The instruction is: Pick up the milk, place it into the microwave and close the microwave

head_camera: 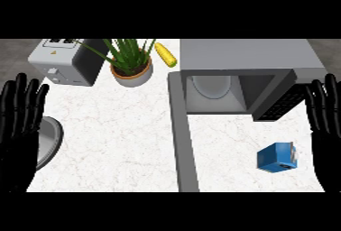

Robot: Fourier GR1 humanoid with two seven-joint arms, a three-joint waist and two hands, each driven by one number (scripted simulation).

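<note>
On the white marbled counter (120, 135), towards the lower right of my head view, I see the milk (277, 157), a small blue carton that appears to be lying tipped over, standing free with nothing touching it. It sits in front of the microwave (246, 58), outside it and well apart from the cavity. The microwave is open: its door (182, 135) swings out towards me as a long grey strip running down the middle of the view, and inside I can make out a pale round plate (212, 85). The dark keypad panel (283, 103) sits at the microwave's right side.

My right hand (326, 131) shows at the right edge, fingers straight and pointing up, holding nothing; it is near the milk but apart from it. My left hand (19, 126) shows at the left edge, likewise flat and spread, empty, just beside a grey round rim (52, 140) at the counter's edge.

At the back left I see a grey toaster (63, 61), beside it a potted plant (132, 65), and a yellow corn cob (165, 54) just beyond the pot
</note>
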